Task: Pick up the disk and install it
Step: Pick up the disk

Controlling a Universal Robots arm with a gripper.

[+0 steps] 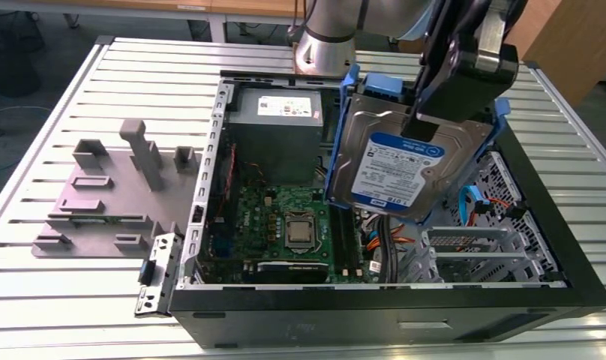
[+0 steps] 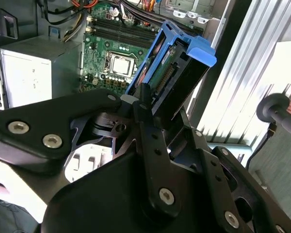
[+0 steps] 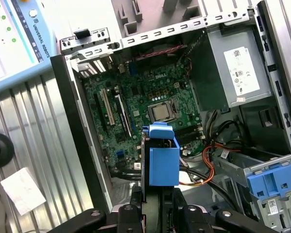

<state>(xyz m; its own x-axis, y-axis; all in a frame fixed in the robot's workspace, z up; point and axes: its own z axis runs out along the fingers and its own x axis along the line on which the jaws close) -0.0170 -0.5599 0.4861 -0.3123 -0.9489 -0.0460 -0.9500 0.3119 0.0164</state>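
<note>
In the exterior view, your gripper (image 1: 430, 112) is clamped on the disk (image 1: 398, 169), which hangs tilted above the open computer case (image 1: 383, 311). In the second wrist view, the blue rails (image 2: 146, 63) look skewed. In the first wrist view, orange cables (image 3: 211, 162) crowd the bay (uncomfortably close), so lowering the disk tilted could snag them.

Disk (image 1: 393, 171) top behind the hand (image 1: 446, 105)

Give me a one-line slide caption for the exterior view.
The gripper holds the disk, tilted on edge, over the open computer case and its motherboard.
</note>
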